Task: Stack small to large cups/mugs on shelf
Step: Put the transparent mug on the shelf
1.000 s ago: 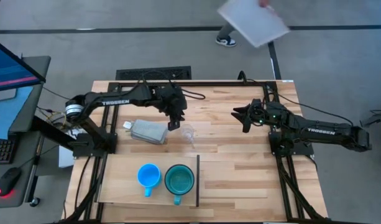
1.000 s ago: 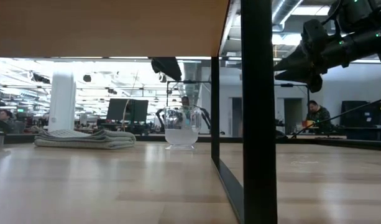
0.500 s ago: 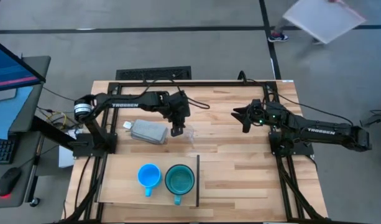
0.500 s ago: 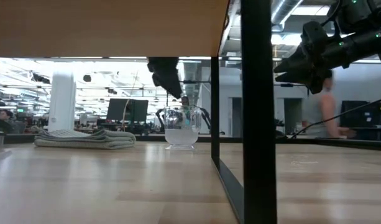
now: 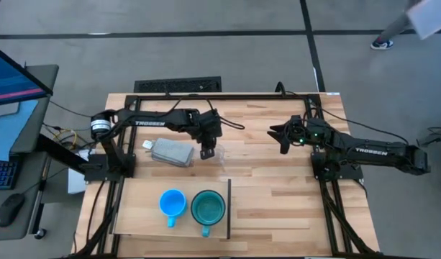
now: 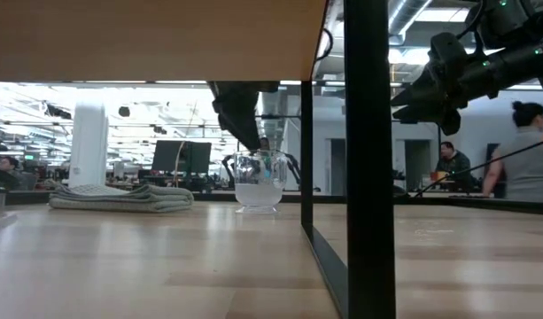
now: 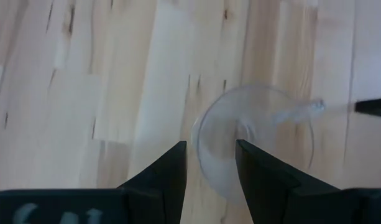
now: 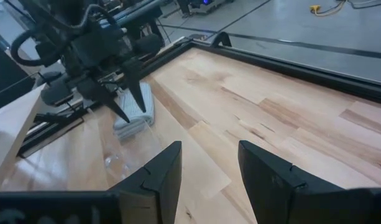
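The small clear cup point(image 5: 219, 155) stands upright on its base on the tabletop, also seen in the low view point(image 6: 258, 182) and the left wrist view point(image 7: 255, 140). My left gripper point(image 5: 208, 151) hangs open just above its rim on the cloth side point(image 6: 243, 120), pointing down; its fingers point(image 7: 210, 165) straddle one edge of the rim without touching. The blue mug point(image 5: 172, 203) and the teal mug point(image 5: 207, 208) stand side by side on the shelf point(image 5: 134, 219). My right gripper point(image 5: 283, 137) waits open above the table's right half point(image 8: 209, 168).
A folded grey cloth point(image 5: 171, 152) lies just left of the clear cup. The shelf's dark edge point(image 5: 229, 208) runs beside the teal mug. Bare tabletop point(image 5: 278, 194) spreads between shelf and right arm. People stand in the room behind point(image 6: 523, 164).
My left gripper has come down to just above the clear cup's rim. The cup has stayed where it was.
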`<action>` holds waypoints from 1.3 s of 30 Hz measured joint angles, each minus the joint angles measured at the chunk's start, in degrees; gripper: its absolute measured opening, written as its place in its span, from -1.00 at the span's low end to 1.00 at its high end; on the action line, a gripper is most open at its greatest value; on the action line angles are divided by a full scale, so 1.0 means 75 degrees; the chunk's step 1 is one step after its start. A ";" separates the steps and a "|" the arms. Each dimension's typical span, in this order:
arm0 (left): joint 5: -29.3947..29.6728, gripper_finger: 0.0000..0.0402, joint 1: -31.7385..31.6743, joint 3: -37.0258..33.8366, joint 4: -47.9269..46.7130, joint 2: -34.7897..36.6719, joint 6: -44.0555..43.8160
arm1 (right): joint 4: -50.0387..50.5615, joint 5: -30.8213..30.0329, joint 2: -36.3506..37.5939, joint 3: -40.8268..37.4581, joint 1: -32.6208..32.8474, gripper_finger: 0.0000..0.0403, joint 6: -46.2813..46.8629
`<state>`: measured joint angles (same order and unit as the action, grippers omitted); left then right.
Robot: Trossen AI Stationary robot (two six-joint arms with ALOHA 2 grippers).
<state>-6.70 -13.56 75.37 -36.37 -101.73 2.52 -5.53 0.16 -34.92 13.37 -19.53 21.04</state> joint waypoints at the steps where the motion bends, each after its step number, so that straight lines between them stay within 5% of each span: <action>1: 0.0001 -0.36 0.0003 0.0012 0.0027 -0.0026 0.0002 | 0.0000 0.0000 0.0000 0.0000 0.0000 -0.11 0.0000; 28: 0.0152 -0.39 0.0032 -0.0003 -0.0223 -0.0463 0.0013 | 0.0083 0.0000 0.0000 0.0000 0.0000 -0.11 0.0000; 39: 0.0153 -0.96 0.0029 -0.0003 -0.0229 -0.0460 0.0212 | 0.0083 0.0000 0.0000 -0.0003 0.0000 -0.11 0.0000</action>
<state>-5.55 -13.34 75.35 -38.09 -105.19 4.11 -4.91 0.16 -34.92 13.34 -19.53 21.04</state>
